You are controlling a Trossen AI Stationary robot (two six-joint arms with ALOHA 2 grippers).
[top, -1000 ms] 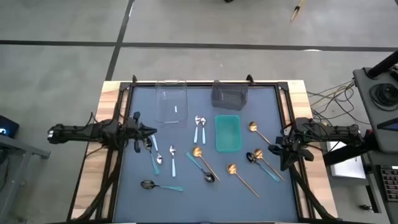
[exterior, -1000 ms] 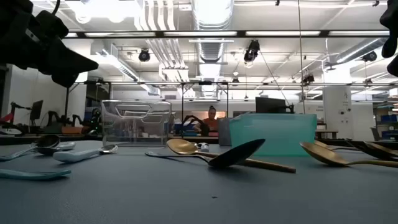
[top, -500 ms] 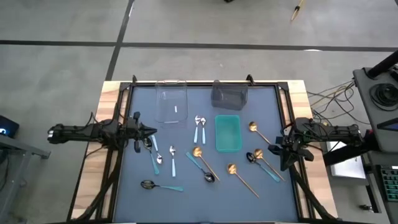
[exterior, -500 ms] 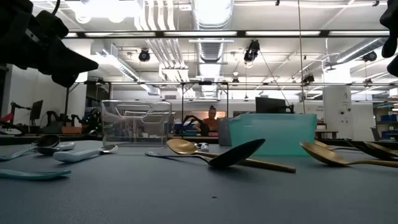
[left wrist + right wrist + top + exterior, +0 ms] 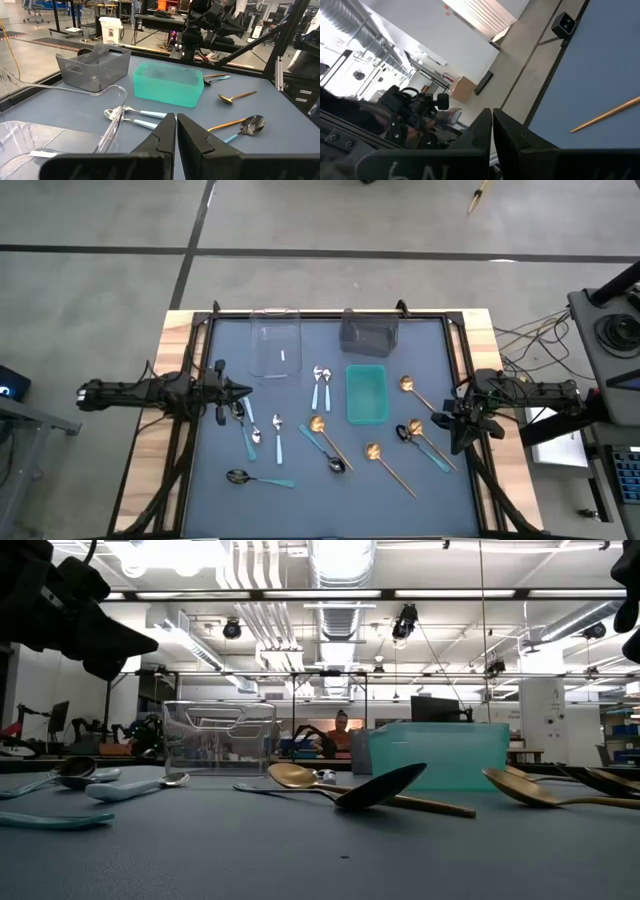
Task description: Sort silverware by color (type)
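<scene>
Right now both end effectors are clenched and empty: the left end effector (image 5: 243, 390) at the table's (image 5: 300, 500) left edge, the right end effector (image 5: 447, 418) at its right. The spoons (image 5: 330, 435) lie scattered between them (none binned yet). A dark-bowled spoon (image 5: 240, 412) lies just beside the left tips, its handle running toward the table's front, so the left arm looks nearer.

A grey concrete floor (image 5: 330, 220) crossed by dark seams surrounds the table, while beyond it spreads an open workshop with bright ceiling lights (image 5: 160, 555), silver ducts (image 5: 340, 560) and distant workbenches (image 5: 90, 745).
</scene>
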